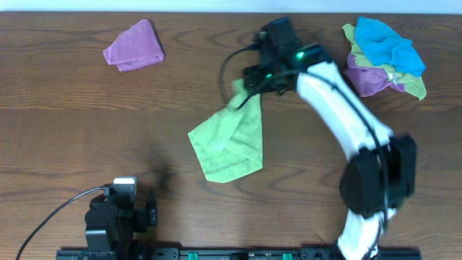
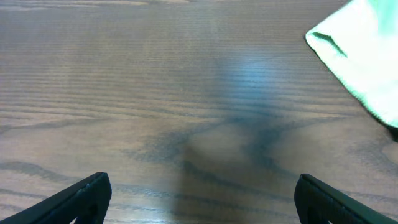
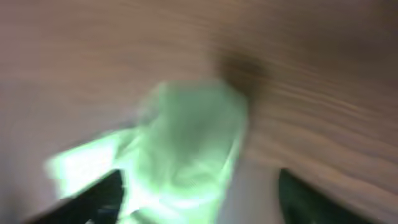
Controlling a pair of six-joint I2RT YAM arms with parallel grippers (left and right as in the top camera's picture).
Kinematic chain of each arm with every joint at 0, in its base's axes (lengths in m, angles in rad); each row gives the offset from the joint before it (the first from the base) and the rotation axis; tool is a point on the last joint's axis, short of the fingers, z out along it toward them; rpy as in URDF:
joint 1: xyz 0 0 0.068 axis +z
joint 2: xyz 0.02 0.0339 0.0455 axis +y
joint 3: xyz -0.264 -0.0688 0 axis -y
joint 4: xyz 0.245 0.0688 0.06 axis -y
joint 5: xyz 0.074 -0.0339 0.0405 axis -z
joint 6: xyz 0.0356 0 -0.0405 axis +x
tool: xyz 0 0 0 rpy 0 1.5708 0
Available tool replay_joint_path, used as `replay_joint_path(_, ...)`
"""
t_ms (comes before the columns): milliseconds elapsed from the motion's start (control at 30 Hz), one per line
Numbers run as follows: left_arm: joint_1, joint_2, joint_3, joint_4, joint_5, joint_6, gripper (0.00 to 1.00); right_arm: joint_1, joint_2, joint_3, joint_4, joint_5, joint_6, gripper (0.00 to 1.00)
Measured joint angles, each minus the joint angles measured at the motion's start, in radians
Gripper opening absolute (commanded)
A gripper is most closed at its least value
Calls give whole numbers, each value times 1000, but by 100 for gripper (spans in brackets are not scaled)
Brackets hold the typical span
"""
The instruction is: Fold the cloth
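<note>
**Right hand open at the far peak of the green cloth; left hand open and idle**

The left hand (image 2: 203,180) sits low at the near edge of the worktop (image 1: 72,123). Its two fingers (image 2: 81,199) are spread wide with only wood grain between them, so it grips nothing. Ahead of it and to its right, a corner of the green cloth (image 1: 229,144) shows in the left wrist view, well apart from the fingertips.

The green cloth lies mid-worktop as a rough wedge. It is broad and flat at the end nearer the left hand and narrows toward the far end, where it rises in a bunched peak. The right hand (image 3: 200,177) is at that peak, on the right arm (image 1: 339,115) that curves in from the near right side. Its wrist view is blurred, but the dark fingers (image 3: 311,199) stand wide apart at the lower corners, so the hand is open. The raised green fabric is directly before it, between the fingers. Whether either finger touches the fabric I cannot tell.

Farther out, to the left of the right hand and far ahead of the left hand, a small purple cloth (image 1: 134,46) lies crumpled on its own. To the right of the right hand, near the far edge, a pile of cloths (image 1: 382,56) in blue, purple and yellow-green sits heaped, apart from the green cloth.
</note>
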Motion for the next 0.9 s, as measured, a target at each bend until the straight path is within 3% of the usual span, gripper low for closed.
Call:
replay_joint_path(100, 0, 0, 0, 5, -2, 0, 95, -115, 47, -8, -16, 19, 40, 98)
replay_joint_path(267, 0, 0, -4, 50, 43, 4, 95, -225, -16, -9, -51, -121, -8, 99)
replay_joint_path(500, 0, 0, -5, 80, 101, 4, 95, -192, -152, -5, -216, -372, -91, 99)
replay_joint_path(733, 0, 3, -5, 151, 178, -56, 96, -130, -70, -93, -109, -539, -109, 99)
replay_joint_path(900, 0, 136, 17, 152, 205, -148, 96, -95, -14, -227, -49, -640, -108, 99)
